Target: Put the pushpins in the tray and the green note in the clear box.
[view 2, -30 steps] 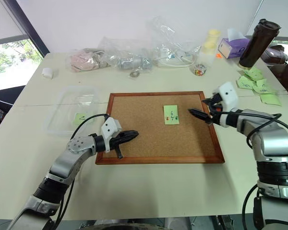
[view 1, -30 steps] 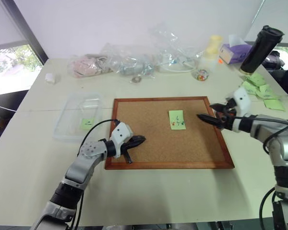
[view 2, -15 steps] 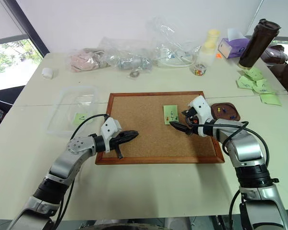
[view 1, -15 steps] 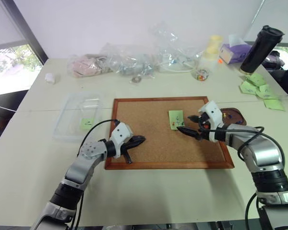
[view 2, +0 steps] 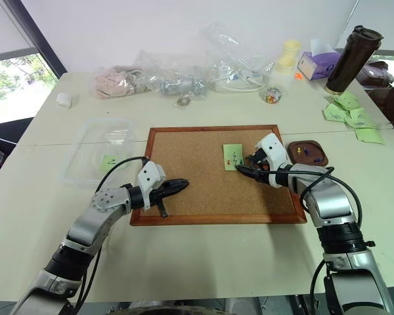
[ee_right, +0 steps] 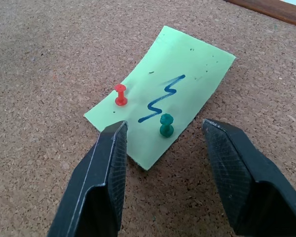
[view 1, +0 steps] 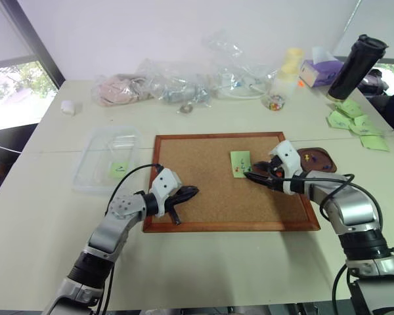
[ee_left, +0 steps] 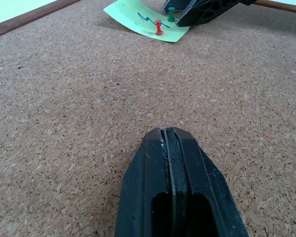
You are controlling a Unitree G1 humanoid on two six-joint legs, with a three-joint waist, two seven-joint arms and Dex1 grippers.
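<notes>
Pinning green note to corkboard: two pushpins. Right gripper open, straddling green pin; left gripper closed; tray at 3 o'clock.

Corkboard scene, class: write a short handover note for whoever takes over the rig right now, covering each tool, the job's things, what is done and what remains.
Left tool: shut, empty, over the wood-framed corkboard.
Right tool: open, straddling the green pushpin, not gripping.
The small light green paper note is pinned to the board by that pin and a red pushpin.
The dark brown oval tray already holds pins.
The clear plastic box holds another green note.
Left: pull both pins, tray them, then box the note.
</notes>
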